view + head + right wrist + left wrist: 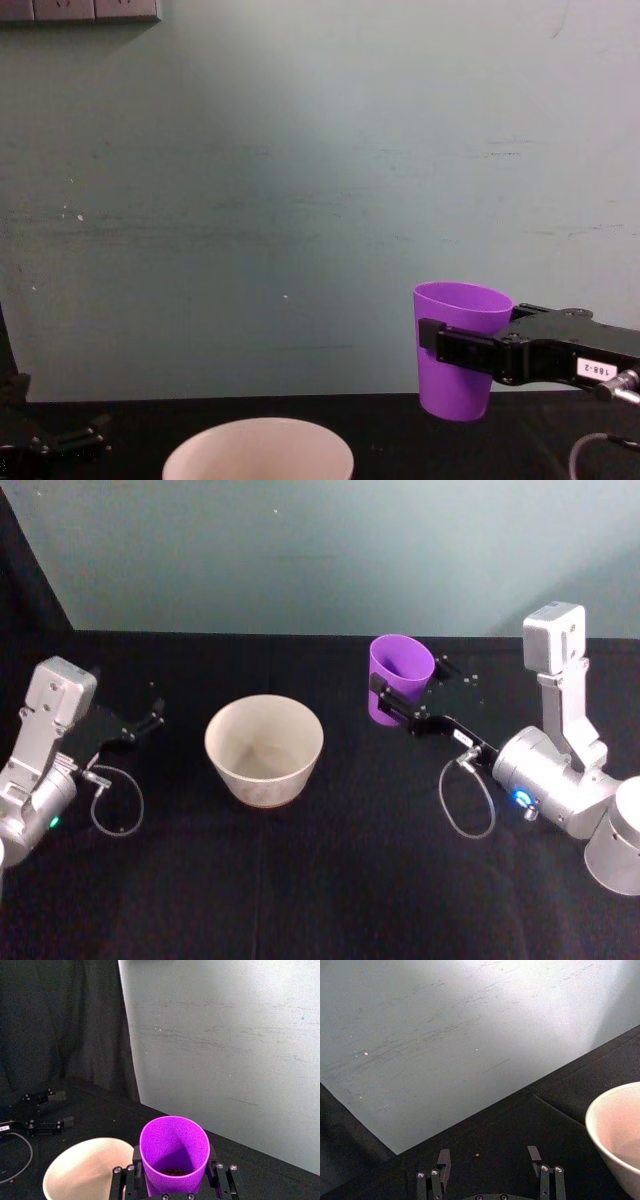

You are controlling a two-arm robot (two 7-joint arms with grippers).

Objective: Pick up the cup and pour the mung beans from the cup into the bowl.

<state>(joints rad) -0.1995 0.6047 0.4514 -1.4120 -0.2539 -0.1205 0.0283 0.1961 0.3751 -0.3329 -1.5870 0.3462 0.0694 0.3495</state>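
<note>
Head view: small tapered purple plastic cup (400,675), no handle, sits pinched between the right gripper (410,685) fingers, to the right of the wide round pale pinkish-white bowl (262,780) and apart from it. Cup stands about upright, mouth up. Can't tell if its base clears the black cloth tabletop (330,880).

Right wrist view looks down into the cup (174,1152): small dark mung beans (173,1171) lie at the bottom, hidden from head and chest views. Bowl (85,1170) is just beside and lower.

Chest view gives the side profile: cup (458,350) rim is well above the bowl (258,455) rim, and a gripper finger is clamped across the cup wall.

Left gripper (150,715) rests low, left of the bowl, fingers spread; left wrist view confirms the left gripper (490,1170) holds nothing.

Count: one cup, one bowl, two grippers.
</note>
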